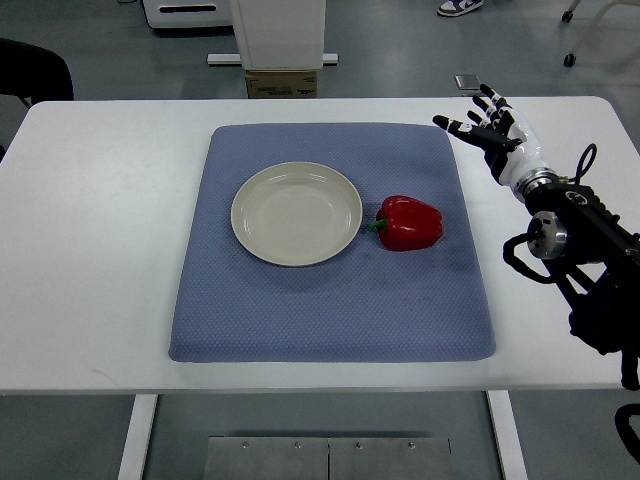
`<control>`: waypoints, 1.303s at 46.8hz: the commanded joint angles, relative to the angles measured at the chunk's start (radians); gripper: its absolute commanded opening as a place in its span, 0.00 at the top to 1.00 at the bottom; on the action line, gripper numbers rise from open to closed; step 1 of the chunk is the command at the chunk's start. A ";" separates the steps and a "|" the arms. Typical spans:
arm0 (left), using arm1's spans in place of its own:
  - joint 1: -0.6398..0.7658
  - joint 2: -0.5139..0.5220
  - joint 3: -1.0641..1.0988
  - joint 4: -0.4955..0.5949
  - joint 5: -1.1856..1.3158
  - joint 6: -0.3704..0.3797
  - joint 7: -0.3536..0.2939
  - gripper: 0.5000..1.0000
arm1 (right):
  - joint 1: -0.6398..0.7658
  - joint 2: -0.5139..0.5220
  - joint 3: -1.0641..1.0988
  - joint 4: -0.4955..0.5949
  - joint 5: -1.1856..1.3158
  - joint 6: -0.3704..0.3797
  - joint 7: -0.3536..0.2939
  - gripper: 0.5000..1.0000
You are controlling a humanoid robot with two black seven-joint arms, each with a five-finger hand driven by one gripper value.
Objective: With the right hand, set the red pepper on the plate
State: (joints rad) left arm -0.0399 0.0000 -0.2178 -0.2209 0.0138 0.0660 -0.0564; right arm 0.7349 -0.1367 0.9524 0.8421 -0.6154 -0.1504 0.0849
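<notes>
While right robot hand (487,125) hovers near tabletop's (90,230) far right corner, fingers spread, empty: pepper (408,222) lies on mat (330,310), just right of plate (297,213). Reach in low, grip body, clear rim.

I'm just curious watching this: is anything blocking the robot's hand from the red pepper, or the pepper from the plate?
Nothing visible. The right hand hovers open, with only bare table and blue mat between it and the red pepper. The plate lies empty right beside it.
</notes>
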 commanded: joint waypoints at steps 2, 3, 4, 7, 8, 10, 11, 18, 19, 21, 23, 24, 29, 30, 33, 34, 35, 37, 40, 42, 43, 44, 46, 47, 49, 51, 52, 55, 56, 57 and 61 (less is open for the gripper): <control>0.000 0.000 0.000 0.000 0.000 0.000 0.000 0.00 | 0.000 0.002 -0.026 0.003 0.000 0.000 0.003 0.00; 0.000 0.000 0.000 0.000 0.000 0.000 0.001 0.00 | 0.000 0.003 -0.029 0.003 0.000 0.000 0.003 0.00; 0.000 0.000 0.000 0.000 0.000 0.000 0.001 0.00 | 0.000 0.003 -0.030 0.003 0.000 0.000 0.001 0.00; 0.000 0.000 0.000 0.000 0.000 0.000 0.001 0.00 | 0.000 0.005 -0.030 0.003 0.000 0.000 0.001 0.00; 0.000 0.000 0.000 0.000 0.000 0.000 0.000 0.00 | 0.000 0.006 -0.032 0.003 0.000 0.000 0.001 0.00; 0.000 0.000 0.000 -0.002 0.000 0.000 0.001 0.00 | 0.000 0.006 -0.032 0.003 0.000 0.000 0.001 0.00; 0.000 0.000 0.000 0.000 0.000 0.000 0.000 0.00 | 0.000 0.008 -0.032 0.003 0.000 0.000 0.001 0.00; 0.000 0.000 0.000 0.000 0.000 0.000 0.000 0.00 | 0.001 0.009 -0.041 0.003 0.000 0.000 0.003 0.00; 0.000 0.000 0.000 0.000 0.000 0.000 0.000 0.00 | 0.003 0.009 -0.046 0.003 0.000 0.000 0.003 0.00; 0.000 0.000 0.000 0.000 0.000 0.000 0.000 0.00 | 0.004 0.009 -0.056 0.003 0.000 0.000 0.003 0.00; 0.000 0.000 0.000 0.000 0.000 0.000 0.000 0.00 | 0.006 0.008 -0.070 0.003 0.000 0.000 0.003 0.00; 0.000 0.000 0.000 0.000 0.000 0.000 0.000 0.00 | 0.008 0.008 -0.076 0.005 0.000 0.000 0.003 0.00; 0.000 0.000 0.000 0.000 0.000 0.000 0.000 0.00 | 0.012 0.002 -0.092 0.006 0.000 0.026 0.003 0.00; 0.000 0.000 0.000 0.000 0.000 0.000 0.000 0.00 | 0.014 0.000 -0.093 0.006 0.000 0.038 0.003 0.00; 0.000 0.000 0.000 0.000 0.000 0.000 0.001 0.00 | 0.015 -0.003 -0.093 0.006 0.000 0.075 0.001 0.00; 0.000 0.000 0.000 0.000 0.000 0.000 0.000 0.00 | 0.017 -0.004 -0.093 0.006 0.000 0.086 0.001 0.00; 0.000 0.000 0.000 0.000 0.000 0.000 0.000 0.00 | 0.017 -0.006 -0.093 0.008 0.000 0.095 0.001 0.00; 0.000 0.000 0.000 0.000 0.000 0.000 0.000 0.00 | 0.018 -0.012 -0.093 0.009 0.000 0.109 0.001 0.00; 0.000 0.000 0.000 0.000 0.000 0.000 0.000 0.00 | 0.020 -0.026 -0.095 0.020 0.000 0.127 -0.002 0.00; 0.000 0.000 0.000 0.000 0.000 0.000 0.000 0.00 | 0.024 -0.037 -0.101 0.023 0.000 0.141 -0.004 0.00; 0.000 0.000 0.000 0.000 0.000 0.000 0.000 0.00 | 0.029 -0.043 -0.110 0.026 -0.001 0.149 -0.004 0.00; 0.000 0.000 0.000 0.000 0.000 0.000 0.000 0.00 | 0.034 -0.052 -0.122 0.026 -0.001 0.155 -0.004 0.00; 0.000 0.000 0.000 0.000 0.000 0.000 0.000 0.00 | 0.043 -0.075 -0.151 0.029 -0.001 0.167 -0.002 0.00; 0.000 0.000 0.000 0.000 0.000 0.000 0.001 0.00 | 0.047 -0.089 -0.168 0.034 -0.001 0.172 -0.001 0.00; 0.000 0.000 0.000 0.000 0.000 0.000 0.001 0.00 | 0.058 -0.116 -0.202 0.043 -0.001 0.181 -0.001 0.00; 0.000 0.000 0.000 0.000 0.000 0.000 0.000 0.00 | 0.072 -0.139 -0.234 0.054 -0.001 0.189 0.001 0.00; 0.000 0.000 0.000 0.000 0.000 0.000 0.001 0.00 | 0.078 -0.152 -0.251 0.061 -0.001 0.193 0.001 0.00; 0.000 0.000 0.000 0.000 0.000 0.000 0.001 0.00 | 0.089 -0.185 -0.294 0.087 -0.001 0.210 0.001 0.01; 0.000 0.000 0.000 0.000 0.000 0.000 0.000 0.00 | 0.093 -0.196 -0.308 0.098 -0.003 0.216 0.003 0.00; 0.000 0.000 0.000 0.000 0.000 0.000 0.000 0.00 | 0.098 -0.207 -0.323 0.107 -0.006 0.222 0.003 0.01; 0.000 0.000 0.000 0.000 0.000 0.000 0.001 0.00 | 0.126 -0.248 -0.391 0.150 -0.013 0.242 0.016 0.01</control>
State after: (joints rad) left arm -0.0398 0.0000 -0.2178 -0.2208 0.0138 0.0659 -0.0555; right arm 0.8419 -0.3572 0.6058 0.9650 -0.6242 0.0789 0.0910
